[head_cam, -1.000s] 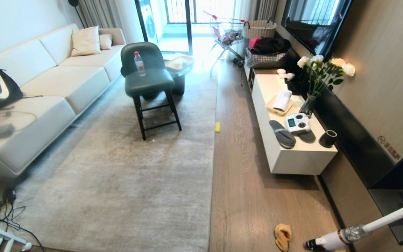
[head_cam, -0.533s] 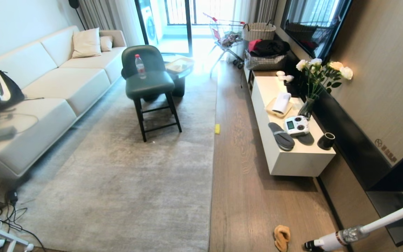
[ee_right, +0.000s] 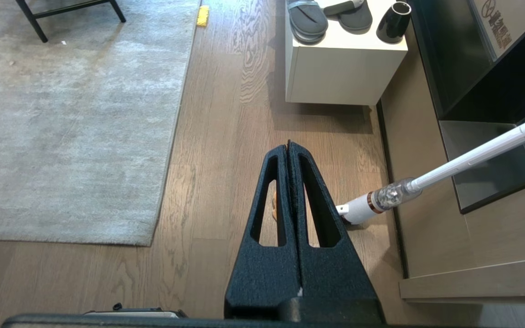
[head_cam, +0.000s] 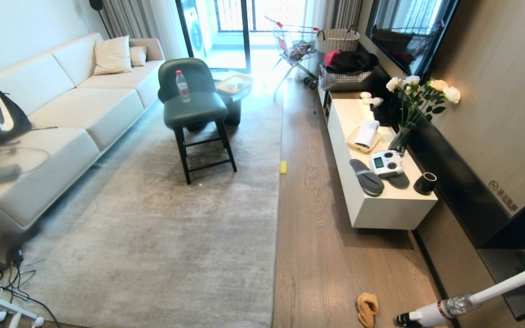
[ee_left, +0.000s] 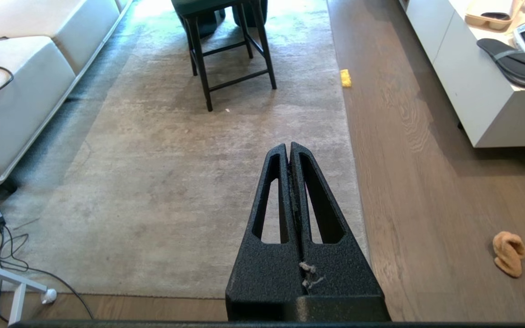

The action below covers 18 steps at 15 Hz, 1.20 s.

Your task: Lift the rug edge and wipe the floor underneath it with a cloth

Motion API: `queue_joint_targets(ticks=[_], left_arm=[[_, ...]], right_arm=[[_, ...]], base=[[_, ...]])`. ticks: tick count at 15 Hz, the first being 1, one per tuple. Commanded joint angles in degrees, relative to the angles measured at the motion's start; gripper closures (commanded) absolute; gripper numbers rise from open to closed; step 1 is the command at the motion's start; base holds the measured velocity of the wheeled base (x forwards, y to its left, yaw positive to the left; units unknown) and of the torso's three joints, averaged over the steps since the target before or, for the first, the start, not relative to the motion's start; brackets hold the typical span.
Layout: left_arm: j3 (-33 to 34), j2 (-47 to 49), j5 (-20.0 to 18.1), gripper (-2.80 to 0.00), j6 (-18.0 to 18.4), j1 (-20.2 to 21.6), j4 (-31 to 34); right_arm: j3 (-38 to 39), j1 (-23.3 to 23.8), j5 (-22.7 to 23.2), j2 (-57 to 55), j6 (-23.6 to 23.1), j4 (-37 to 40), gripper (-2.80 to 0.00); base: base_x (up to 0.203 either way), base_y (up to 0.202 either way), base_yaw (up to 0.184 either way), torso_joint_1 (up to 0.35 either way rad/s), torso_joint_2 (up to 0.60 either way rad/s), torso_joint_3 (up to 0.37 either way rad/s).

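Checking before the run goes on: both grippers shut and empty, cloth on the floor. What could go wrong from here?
1. The cloth lies close beside the stick vacuum; the right gripper could knock it when reaching.
2. The rug lies flat on the floor, and the left gripper is shut, so it may slide over the edge.

Floor [head_cam: 317,255]: brown wood-grain planks, bare along the strip between the rug [head_cam: 167,237] and the white cabinet [head_cam: 381,205]. The pale grey rug is laid flat on the floor, its long edge bordering the bare strip. A dark stool [head_cam: 196,114] is stood on the rug. A small yellow object [head_cam: 283,166] is seen at the rug edge. The orange-tan cloth [head_cam: 367,309] is found crumpled on bare planks, apart from the rug, near the vacuum head [head_cam: 410,318]. Black cables [head_cam: 2,282] are noted at the rug's near left corner.
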State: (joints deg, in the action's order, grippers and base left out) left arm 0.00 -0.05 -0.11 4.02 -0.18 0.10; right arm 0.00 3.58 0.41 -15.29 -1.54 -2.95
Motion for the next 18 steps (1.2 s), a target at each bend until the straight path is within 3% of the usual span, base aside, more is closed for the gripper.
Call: queue_joint_targets(ticks=[1,18], left_arm=[[0.0,0.05,0.02,0.0,0.02,0.01,-0.01],[0.0,0.05,0.02,0.0,0.02,0.01,-0.01]], right_arm=[[0.0,0.02,0.02,-0.09,-0.05,-0.04,0.0],[0.0,0.02,-0.15,-0.09,-0.26,0.05,0.0]], base=[[0.0,0.0,0.0,0.0,0.0,0.0],[0.0,0.0,0.0,0.0,0.0,0.0]])
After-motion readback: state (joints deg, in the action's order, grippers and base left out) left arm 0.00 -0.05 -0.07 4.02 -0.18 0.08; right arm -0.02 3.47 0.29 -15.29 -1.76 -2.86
